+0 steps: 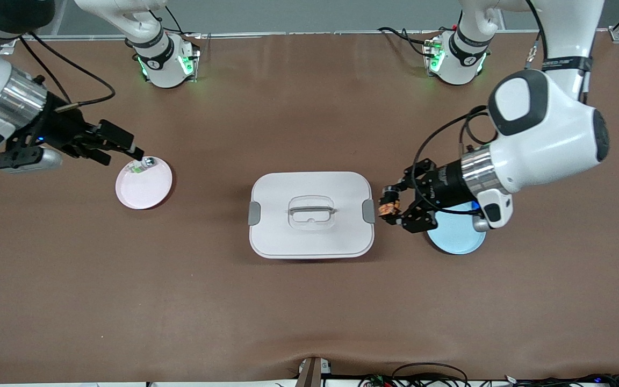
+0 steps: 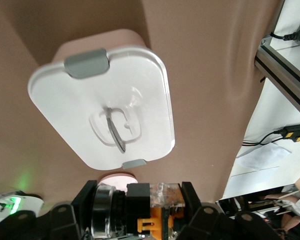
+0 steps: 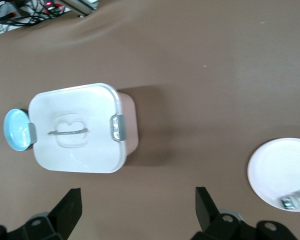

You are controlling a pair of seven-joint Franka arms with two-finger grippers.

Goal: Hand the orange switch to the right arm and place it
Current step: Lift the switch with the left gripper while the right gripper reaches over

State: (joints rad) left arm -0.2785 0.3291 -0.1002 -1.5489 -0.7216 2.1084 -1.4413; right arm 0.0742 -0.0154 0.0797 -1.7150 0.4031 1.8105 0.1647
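The orange switch (image 1: 388, 208), a small black block with an orange face, hangs in the air beside the white box's end toward the left arm. My left gripper (image 1: 392, 206) is shut on it. In the left wrist view the switch (image 2: 157, 207) fills the gap between the black fingers (image 2: 190, 192), its silver ring against one finger. My right gripper (image 1: 121, 152) stands open at the edge of the pink plate (image 1: 145, 191), toward the right arm's end of the table. In the right wrist view its fingers (image 3: 71, 207) are wide apart with only bare table between them.
A white lidded box (image 1: 310, 236) with a handle and grey clips sits mid-table. A light blue plate (image 1: 457, 236) lies partly under the left wrist. A small whitish-green part (image 1: 140, 165) rests on the pink plate. Cables run along the table's front edge.
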